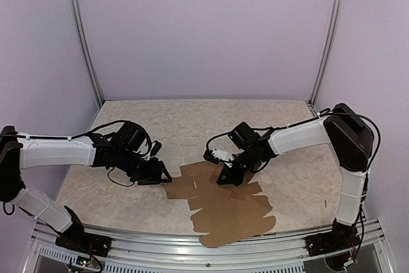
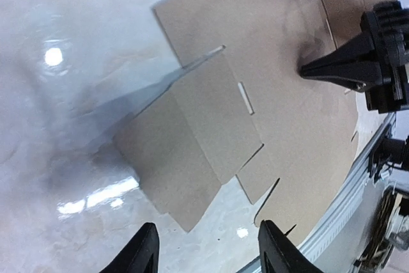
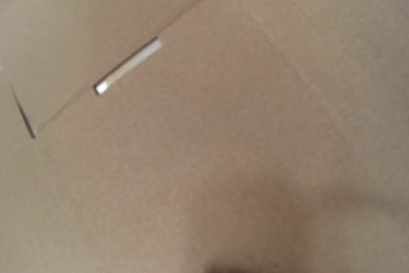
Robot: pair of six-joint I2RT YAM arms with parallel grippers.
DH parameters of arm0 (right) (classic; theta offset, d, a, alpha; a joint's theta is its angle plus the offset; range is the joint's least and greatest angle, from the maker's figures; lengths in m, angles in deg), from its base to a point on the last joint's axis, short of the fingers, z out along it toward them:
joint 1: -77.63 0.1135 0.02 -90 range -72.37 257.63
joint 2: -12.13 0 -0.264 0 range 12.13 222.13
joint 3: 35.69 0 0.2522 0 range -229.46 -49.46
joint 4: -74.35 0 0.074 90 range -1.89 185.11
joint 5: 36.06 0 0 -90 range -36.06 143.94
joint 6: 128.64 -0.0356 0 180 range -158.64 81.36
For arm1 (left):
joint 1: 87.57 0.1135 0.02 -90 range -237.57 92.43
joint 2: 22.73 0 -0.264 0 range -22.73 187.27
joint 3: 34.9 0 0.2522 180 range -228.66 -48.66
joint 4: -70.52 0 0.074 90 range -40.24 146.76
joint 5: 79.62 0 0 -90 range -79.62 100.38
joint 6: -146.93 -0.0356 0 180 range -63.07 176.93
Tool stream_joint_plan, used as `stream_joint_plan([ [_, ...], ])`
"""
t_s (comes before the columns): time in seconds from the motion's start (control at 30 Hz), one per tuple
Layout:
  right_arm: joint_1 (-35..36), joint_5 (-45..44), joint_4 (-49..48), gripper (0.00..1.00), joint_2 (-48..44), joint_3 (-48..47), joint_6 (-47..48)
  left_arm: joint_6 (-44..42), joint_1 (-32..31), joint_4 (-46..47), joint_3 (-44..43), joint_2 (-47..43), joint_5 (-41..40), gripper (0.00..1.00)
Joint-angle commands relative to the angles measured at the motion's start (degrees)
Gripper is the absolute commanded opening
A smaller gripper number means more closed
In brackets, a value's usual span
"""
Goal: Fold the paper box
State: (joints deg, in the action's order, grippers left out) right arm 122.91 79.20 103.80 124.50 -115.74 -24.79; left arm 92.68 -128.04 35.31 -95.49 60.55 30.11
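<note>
The paper box lies as a flat brown die-cut sheet on the near middle of the table, partly over the front edge. My left gripper is at its left corner. In the left wrist view the left gripper stands open with only bare table between the fingers, and the sheet starts just ahead. My right gripper is shut, and its pointed tip rests on the sheet's upper middle. The right wrist view is filled by cardboard with a slot; its fingers do not show.
A beige mottled table is bounded at the front by an aluminium rail, which also shows as a rail along the sheet's lower right in the left wrist view. Lilac walls and two metal posts close the back.
</note>
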Motion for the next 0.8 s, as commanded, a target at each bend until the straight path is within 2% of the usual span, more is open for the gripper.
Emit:
stream_joint_plan([
  [0.0, 0.30, -1.10, 1.31, 0.03, 4.08, 0.58, -0.46, 4.93, 2.24, 3.42, 9.15, -7.44, -10.09, 0.48],
  [0.13, 0.27, -0.79, 1.39, 0.03, 4.88, 0.41, -0.54, 7.68, 2.47, 4.43, 13.41, -8.23, -10.22, 0.31],
  [0.27, 0.25, -0.58, 1.55, 0.03, 5.38, 0.26, -0.74, 7.51, 1.51, 7.88, 13.68, -2.92, -10.08, 0.22],
  [0.53, 0.20, -0.17, 1.73, 0.03, 5.52, 0.36, -0.82, 4.95, -1.91, 16.96, 10.25, 6.08, -6.97, 0.18],
  [0.77, 0.20, 0.55, 1.99, 0.03, 6.42, 0.28, -0.87, -0.01, -7.09, 19.02, 4.32, 3.12, -12.51, 0.19],
])
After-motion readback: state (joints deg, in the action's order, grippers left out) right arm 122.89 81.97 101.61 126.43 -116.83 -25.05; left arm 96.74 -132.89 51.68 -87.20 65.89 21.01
